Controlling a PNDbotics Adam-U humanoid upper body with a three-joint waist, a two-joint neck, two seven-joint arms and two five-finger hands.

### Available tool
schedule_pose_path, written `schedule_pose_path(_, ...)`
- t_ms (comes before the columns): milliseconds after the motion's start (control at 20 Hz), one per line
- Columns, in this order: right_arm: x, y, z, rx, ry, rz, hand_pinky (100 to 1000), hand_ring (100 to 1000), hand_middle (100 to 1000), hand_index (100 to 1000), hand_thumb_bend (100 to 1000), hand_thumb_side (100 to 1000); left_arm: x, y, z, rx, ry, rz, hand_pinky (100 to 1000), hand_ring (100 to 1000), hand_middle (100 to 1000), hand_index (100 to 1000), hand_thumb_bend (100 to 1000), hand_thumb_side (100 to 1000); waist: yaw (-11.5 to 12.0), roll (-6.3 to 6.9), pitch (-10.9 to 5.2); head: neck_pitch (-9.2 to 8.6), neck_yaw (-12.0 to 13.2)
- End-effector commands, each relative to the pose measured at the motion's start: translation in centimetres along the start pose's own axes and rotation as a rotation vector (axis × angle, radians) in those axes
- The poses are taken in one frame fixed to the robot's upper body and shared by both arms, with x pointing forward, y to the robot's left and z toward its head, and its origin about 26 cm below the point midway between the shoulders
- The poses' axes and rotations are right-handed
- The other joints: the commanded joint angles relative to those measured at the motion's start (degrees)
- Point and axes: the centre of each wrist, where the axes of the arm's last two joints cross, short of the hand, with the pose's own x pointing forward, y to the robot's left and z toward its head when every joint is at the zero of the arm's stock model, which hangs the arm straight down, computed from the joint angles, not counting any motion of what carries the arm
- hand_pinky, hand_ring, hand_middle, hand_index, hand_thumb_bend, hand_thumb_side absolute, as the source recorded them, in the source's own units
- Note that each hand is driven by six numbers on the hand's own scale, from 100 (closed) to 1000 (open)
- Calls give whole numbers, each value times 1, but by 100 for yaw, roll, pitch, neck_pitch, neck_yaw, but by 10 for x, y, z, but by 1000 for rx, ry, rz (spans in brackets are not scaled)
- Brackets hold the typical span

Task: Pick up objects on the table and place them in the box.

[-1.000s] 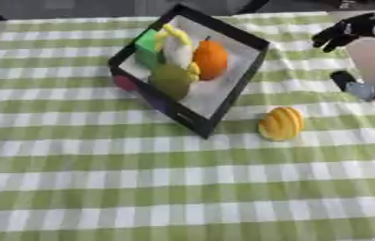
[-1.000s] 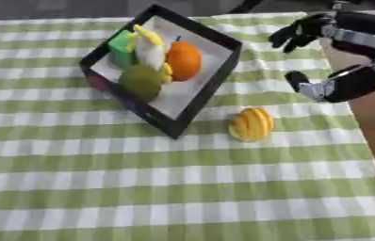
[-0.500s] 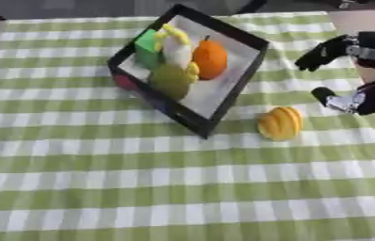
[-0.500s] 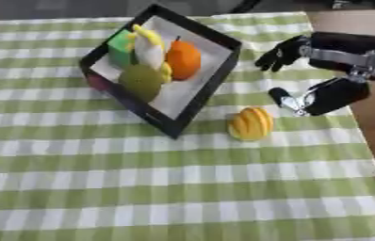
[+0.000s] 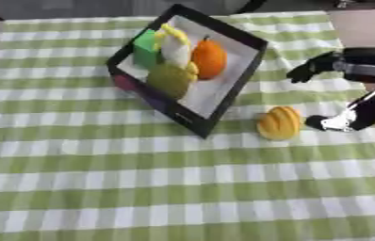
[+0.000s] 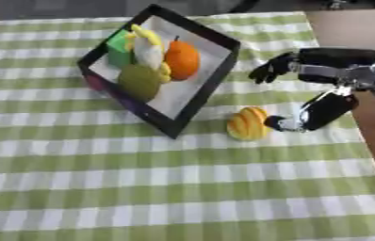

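A yellow-orange ribbed bread roll lies on the green checked cloth just right of the box. The black box (image 6: 225, 69) with a white floor stands askew at the upper middle and holds an orange (image 6: 182, 60), a green pear-like fruit (image 6: 139, 81), a green block (image 6: 118, 49) and a pale yellow piece (image 6: 148, 46). My right hand (image 6: 321, 111) reaches in from the right, open, with its thumb tip close beside the roll's right side and its fingers (image 6: 271, 70) spread above it. The left hand shows in no view.
The cloth's right edge (image 6: 364, 127) runs beneath my right hand, with brown table beyond. The checked cloth (image 6: 166, 188) stretches wide in front of the box and roll.
My right hand has come leftward and down from the cloth's right edge toward the ribbed roll. The roll and box have stayed put.
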Motion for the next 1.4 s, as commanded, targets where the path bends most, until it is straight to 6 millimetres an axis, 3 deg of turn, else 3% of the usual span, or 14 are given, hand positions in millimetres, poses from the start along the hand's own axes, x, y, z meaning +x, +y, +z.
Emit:
schedule_pose_path(50, -2, -7, 3, 10, 2, 46, 916, 857, 829, 959, 282, 244, 8, 2, -3, 1, -29, 9, 733, 660, 671, 840, 635, 424, 9, -24, 9, 12, -11)
schedule_pose_path(200, -5, -5, 0, 27, 6, 69, 923, 865, 839, 970, 371, 147, 8, 2, -2, 1, -25, 14, 732, 660, 670, 840, 635, 425, 19, -18, 19, -23, -11)
schedule_pose_path(300, -9, -2, -4, 49, 14, 76, 924, 867, 841, 973, 399, 167, 8, 1, -2, 1, -25, 15, 732, 660, 669, 840, 635, 425, 27, -14, 22, -58, -32)
schedule_pose_path(600, -20, 6, -16, 58, 39, 55, 914, 855, 829, 962, 361, 170, 7, 2, -2, 7, -19, 18, 733, 659, 667, 830, 635, 427, 45, 14, 58, -156, -51)
schedule_pose_path(1100, -35, 23, -32, 87, 73, 18, 904, 844, 818, 927, 321, 146, 7, 1, -1, 9, -12, 33, 739, 659, 665, 828, 633, 431, 72, 65, 145, -109, -60)
schedule_pose_path(1400, -38, 30, -38, 124, 69, 7, 902, 841, 795, 914, 300, 159, 8, 1, 0, 12, -12, 39, 739, 659, 670, 827, 637, 429, 69, 92, 169, 60, -67)
